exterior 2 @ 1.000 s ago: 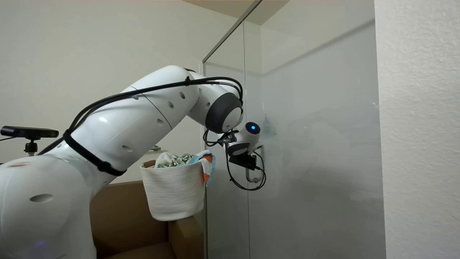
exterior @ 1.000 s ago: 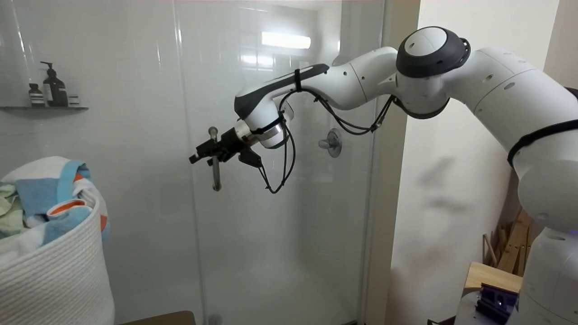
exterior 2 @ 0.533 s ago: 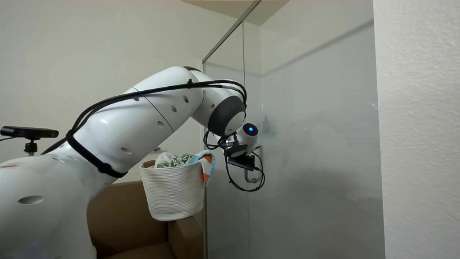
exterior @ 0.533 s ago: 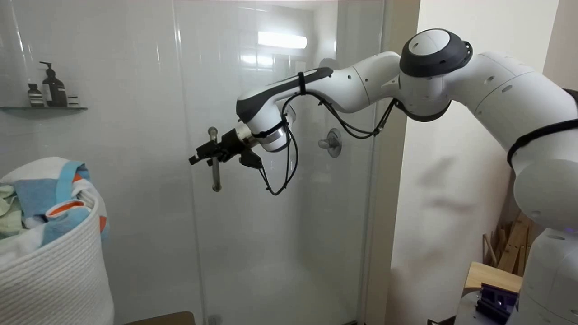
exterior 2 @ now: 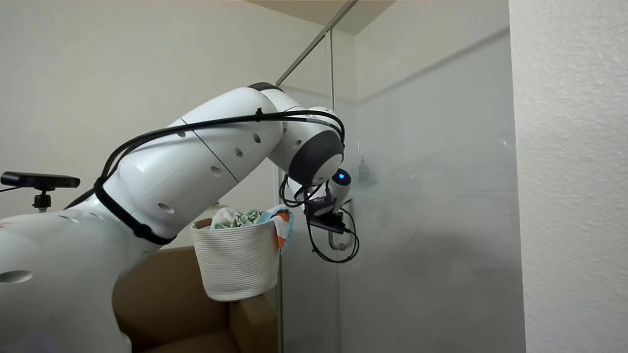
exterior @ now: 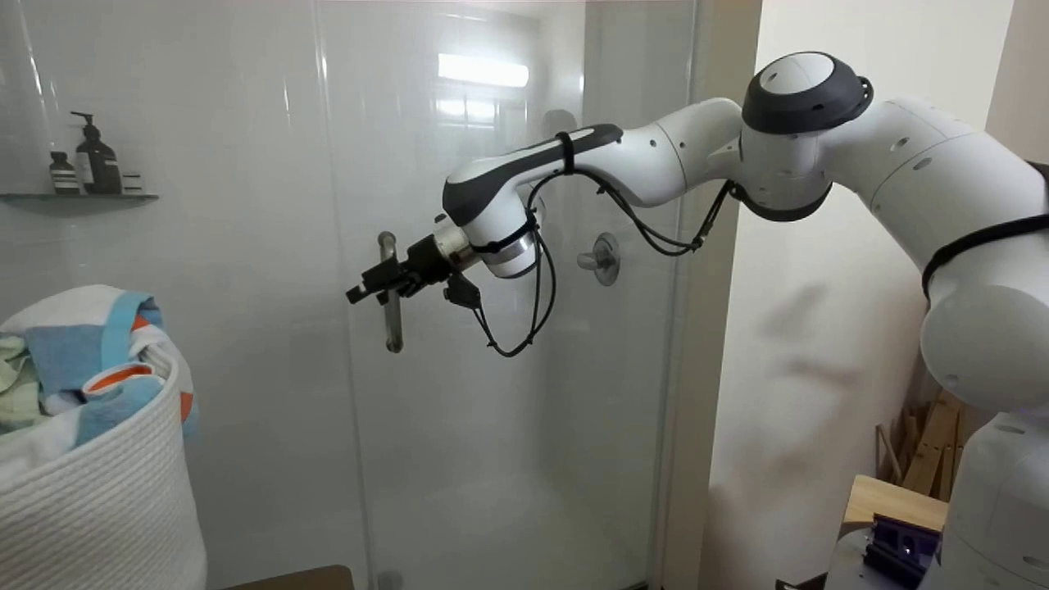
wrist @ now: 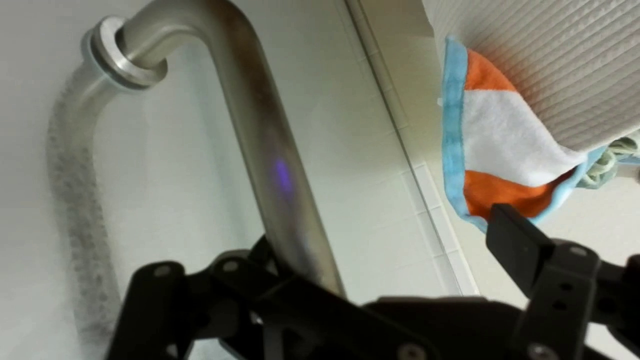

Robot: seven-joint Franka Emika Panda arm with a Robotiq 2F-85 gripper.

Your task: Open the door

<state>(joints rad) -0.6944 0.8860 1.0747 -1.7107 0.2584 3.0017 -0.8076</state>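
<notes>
The door (exterior: 508,426) is a tall clear glass shower door; it also shows in an exterior view (exterior 2: 431,171). Its vertical silver bar handle (exterior: 393,326) shows in both exterior views (exterior 2: 339,246) and large in the wrist view (wrist: 260,125). My gripper (exterior: 369,296) is at the handle's middle. In the wrist view my gripper (wrist: 382,234) has its fingers wide apart. One fingertip is partly hidden behind the bar, on the glass side, and seems to touch it. The other finger is free. A narrow gap shows at the door's top edge in an exterior view.
A white basket (exterior: 106,500) with towels stands beside the fixed panel, on a brown sofa (exterior 2: 171,289). It also shows in the wrist view (wrist: 560,65). A shelf (exterior: 82,196) holds bottles. A wall edge (exterior 2: 569,171) stands near the door's far side.
The arm has drawn back from the shower with its finger at the handle. The handle has moved slightly outward, and the light's reflection in the glass has shifted as the door swings open a little.
</notes>
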